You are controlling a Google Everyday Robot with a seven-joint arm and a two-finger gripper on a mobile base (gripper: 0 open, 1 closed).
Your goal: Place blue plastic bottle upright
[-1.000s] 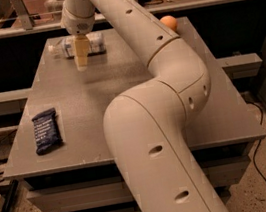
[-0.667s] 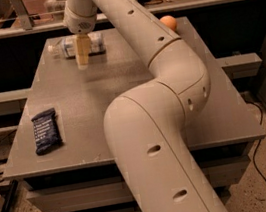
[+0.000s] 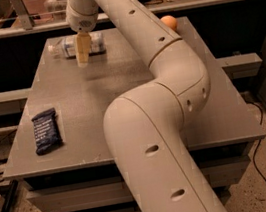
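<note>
The bottle (image 3: 67,47) lies sideways on the tabletop (image 3: 71,100), cap leftward. The gripper (image 3: 83,60) hangs seemingly just nearside of its middle. Whether the jaws are spread or closed cannot be told.

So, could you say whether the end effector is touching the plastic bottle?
Cannot tell: in the camera view the end effector overlaps the plastic bottle, hiding any gap.

Clear blue plastic bottle (image 3: 66,47) on its side, just behind gripper (image 3: 83,61)
</note>
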